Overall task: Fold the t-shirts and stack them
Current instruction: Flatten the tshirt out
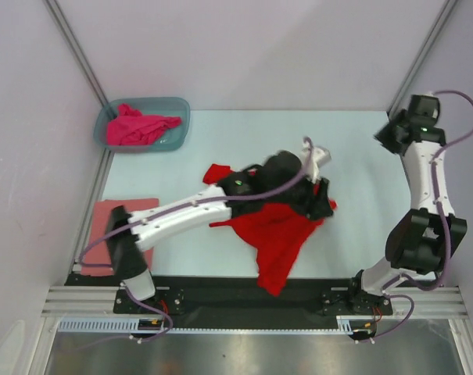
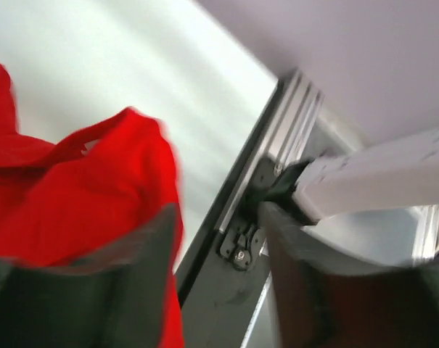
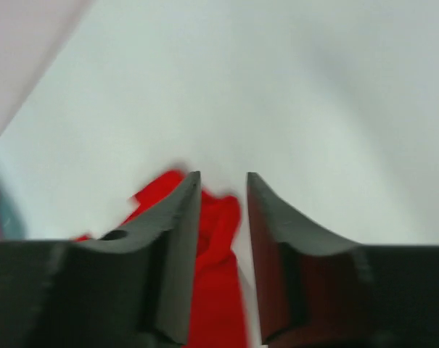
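The bright red t-shirt (image 1: 277, 233) lies crumpled mid-table, one end trailing toward the near edge. My left gripper (image 1: 318, 201) is over its right part, jaws wide apart. In the left wrist view (image 2: 219, 210) the red cloth (image 2: 74, 196) lies far below the left finger (image 2: 125, 290), with nothing in the gap. My right gripper (image 1: 386, 137) is raised at the far right, open (image 3: 223, 181) and empty; the red shirt (image 3: 219, 239) shows far below between its fingers. The salmon-pink shirt (image 1: 115, 223) lies folded flat at the left edge. The magenta shirt (image 1: 138, 127) is heaped in the tub.
The translucent blue-grey tub (image 1: 180, 119) stands at the back left. Purple walls and metal frame posts enclose the table on three sides. The black base rail (image 1: 244, 293) runs along the near edge; its corner bracket (image 2: 241, 246) shows in the left wrist view.
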